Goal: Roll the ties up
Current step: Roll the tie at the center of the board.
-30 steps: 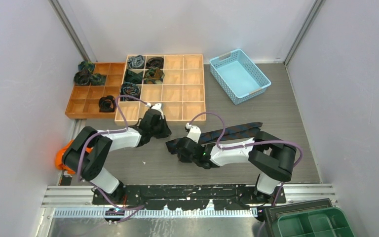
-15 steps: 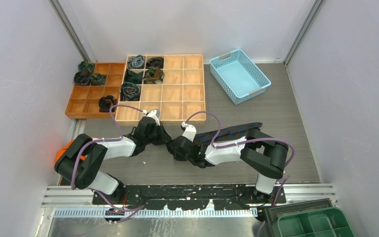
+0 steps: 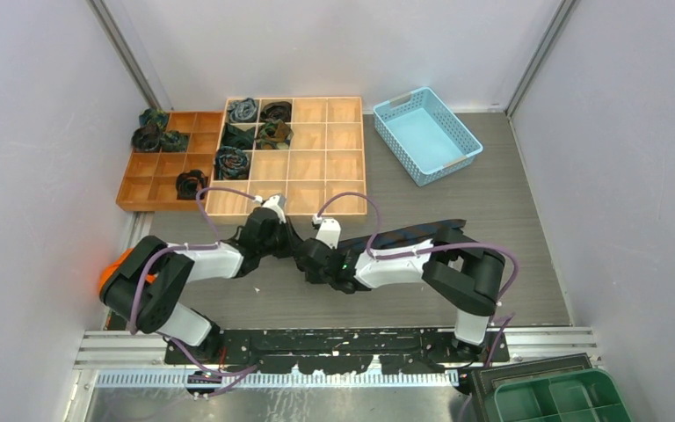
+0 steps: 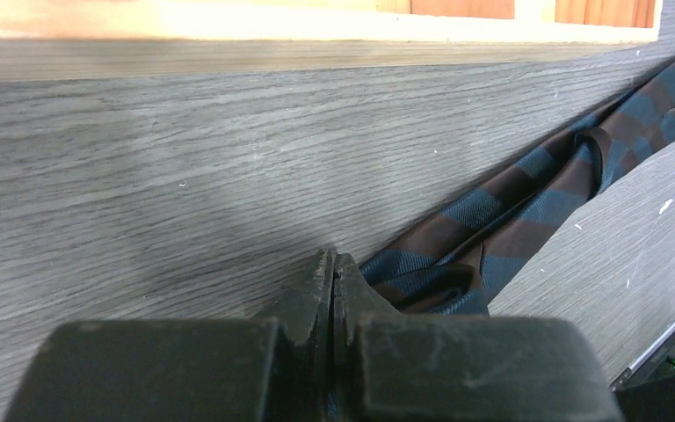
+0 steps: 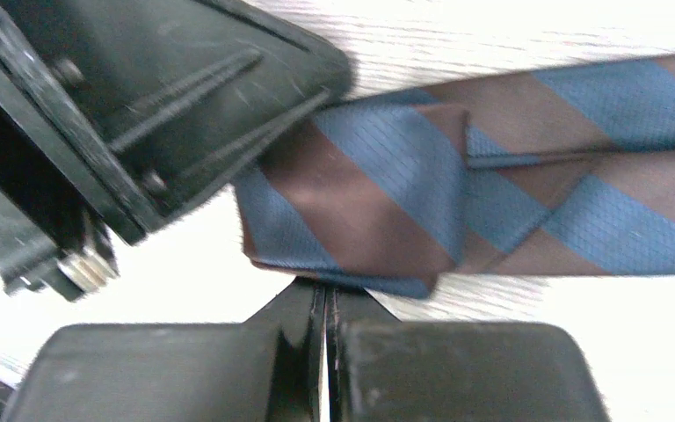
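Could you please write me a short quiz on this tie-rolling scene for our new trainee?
1. True or false: the left hand and the right hand are both shut.
2. Choose: the striped tie is A) blue and brown, B) red and white, C) green and yellow.
3. What does the light blue basket hold?
Key: 1 true; 2 A; 3 nothing.

Grey wood-grain tabletop (image 3: 527, 229) beneath the left gripper (image 3: 291, 245), plain pale walls (image 3: 334, 44) beyond it and either side, metal corner posts (image 3: 541, 53), even light.
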Action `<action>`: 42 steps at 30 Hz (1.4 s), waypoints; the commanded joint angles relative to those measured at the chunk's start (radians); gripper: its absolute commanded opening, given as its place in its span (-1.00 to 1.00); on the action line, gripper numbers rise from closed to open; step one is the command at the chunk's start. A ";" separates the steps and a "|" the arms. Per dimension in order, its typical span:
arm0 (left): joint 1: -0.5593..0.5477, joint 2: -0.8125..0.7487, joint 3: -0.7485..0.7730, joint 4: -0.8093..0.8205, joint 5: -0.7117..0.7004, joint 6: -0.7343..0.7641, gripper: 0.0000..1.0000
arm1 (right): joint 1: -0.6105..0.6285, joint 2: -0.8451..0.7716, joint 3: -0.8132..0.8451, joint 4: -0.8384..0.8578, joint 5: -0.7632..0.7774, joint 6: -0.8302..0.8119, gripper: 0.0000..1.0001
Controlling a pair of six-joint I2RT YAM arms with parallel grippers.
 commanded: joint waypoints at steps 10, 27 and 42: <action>0.031 0.112 0.204 -0.277 -0.029 0.124 -1.00 | 0.010 -0.125 -0.142 -0.364 0.063 0.019 -0.98; 0.031 0.287 0.137 -0.073 0.130 0.035 -1.00 | -0.110 0.072 0.023 -0.374 0.137 -0.096 -0.98; 0.154 0.256 0.232 -0.234 0.024 0.089 -1.00 | -0.006 -0.030 -0.053 -0.386 0.066 -0.050 -0.98</action>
